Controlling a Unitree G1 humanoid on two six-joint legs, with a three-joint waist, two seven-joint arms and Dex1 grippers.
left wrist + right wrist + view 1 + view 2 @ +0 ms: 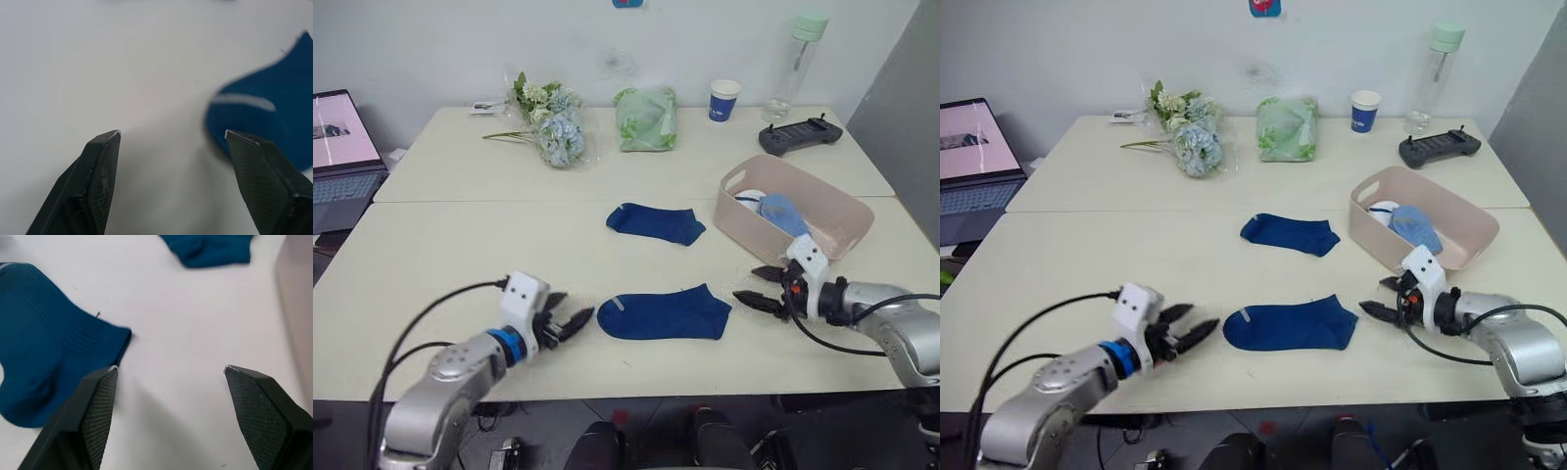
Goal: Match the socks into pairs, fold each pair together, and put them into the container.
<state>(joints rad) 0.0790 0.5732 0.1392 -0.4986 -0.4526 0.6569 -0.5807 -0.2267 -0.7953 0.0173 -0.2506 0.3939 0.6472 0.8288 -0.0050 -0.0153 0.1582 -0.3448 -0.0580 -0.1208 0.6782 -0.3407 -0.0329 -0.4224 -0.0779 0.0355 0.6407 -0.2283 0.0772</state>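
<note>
Last pair — both grippers, left (570, 323) and right (759, 287), gape empty beside the near navy sock (664, 315), which must join the far navy sock (656, 222) before the tub (837, 220).

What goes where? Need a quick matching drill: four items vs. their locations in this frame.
Items:
1. near navy sock
2. light blue sock
3. blue paper cup
4. laptop

Places:
A. inside the pink container
B. off the table's left edge
C. far side of the table, beside the green bag
D. flat on the table between the left end effector and the right end effector

Pairs: 1-D, 2-A, 3-C, 4-B
</note>
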